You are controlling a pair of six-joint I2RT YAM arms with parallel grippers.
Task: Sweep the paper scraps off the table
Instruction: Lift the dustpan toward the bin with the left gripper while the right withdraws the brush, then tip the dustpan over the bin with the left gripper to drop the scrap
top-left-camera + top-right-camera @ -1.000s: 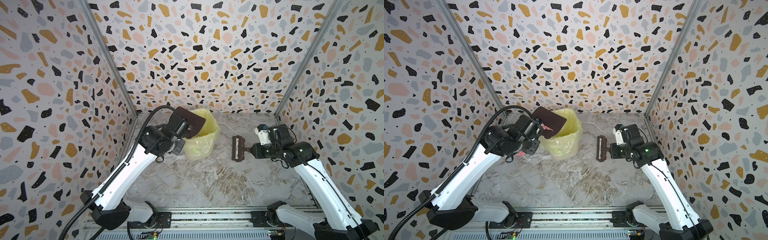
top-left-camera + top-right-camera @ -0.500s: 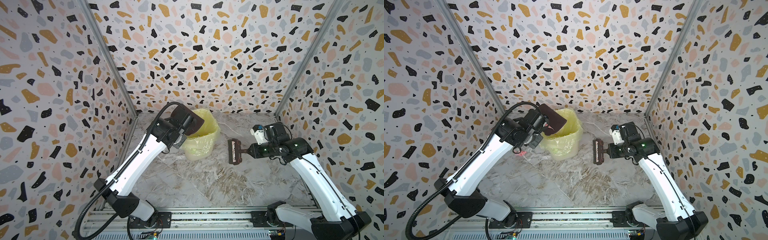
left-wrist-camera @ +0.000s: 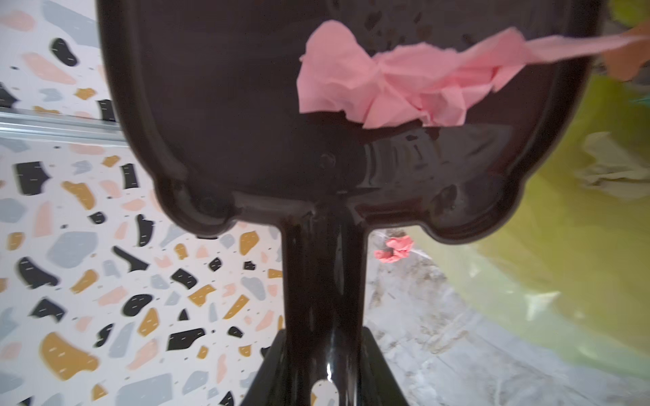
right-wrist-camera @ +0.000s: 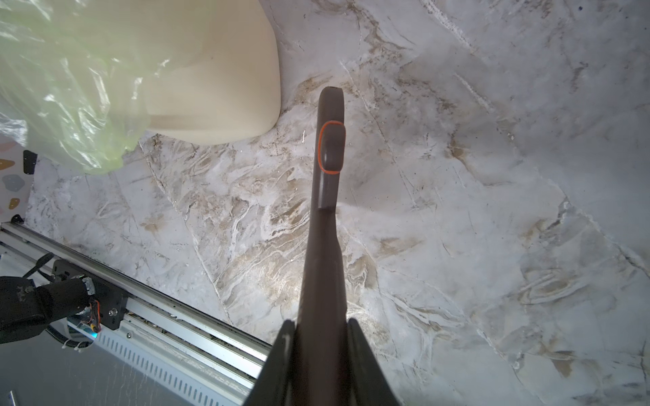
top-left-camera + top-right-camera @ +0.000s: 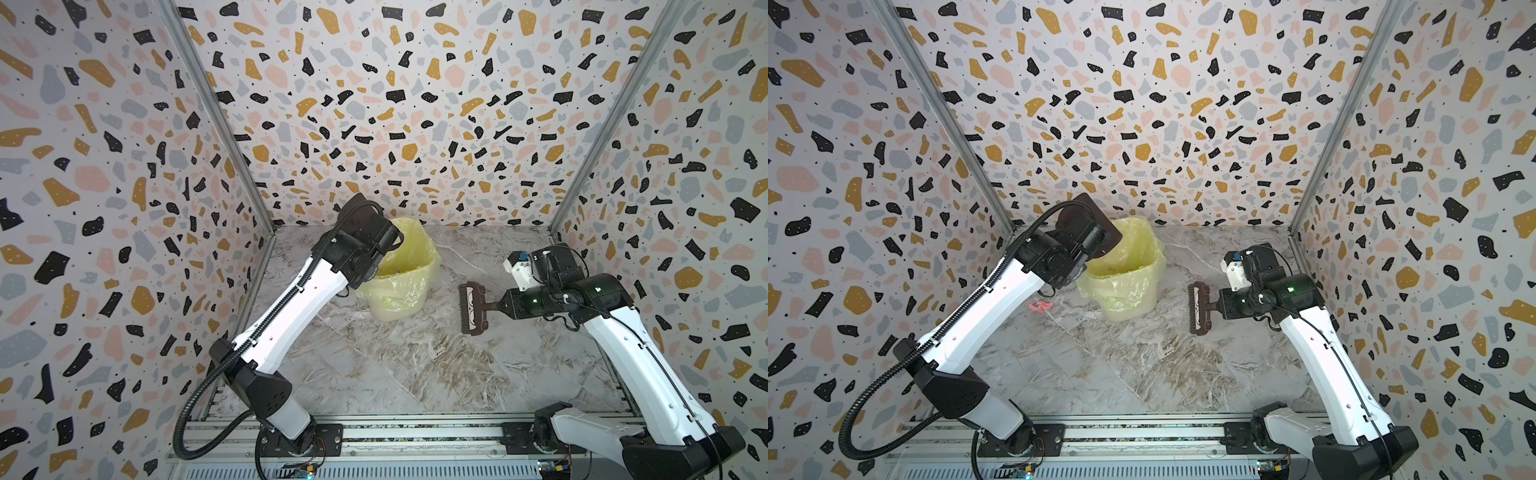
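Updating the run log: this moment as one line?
left gripper: shut on dustpan at bin rim | right gripper: shut on brush | pink scrap in dustpan | second pink scrap on table

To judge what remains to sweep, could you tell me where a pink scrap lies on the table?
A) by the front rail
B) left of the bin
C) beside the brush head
B: a top view shows the pink scrap on the table just left of the bin.

I see dustpan [image 5: 1111, 237] over back-left rim of bin [image 5: 409, 286], paper scrap [image 3: 387, 88] lying in it. Second scrap [image 5: 1040, 306] on table [image 5: 415, 365] left of bin, brush [image 5: 471, 307] to bin's right.
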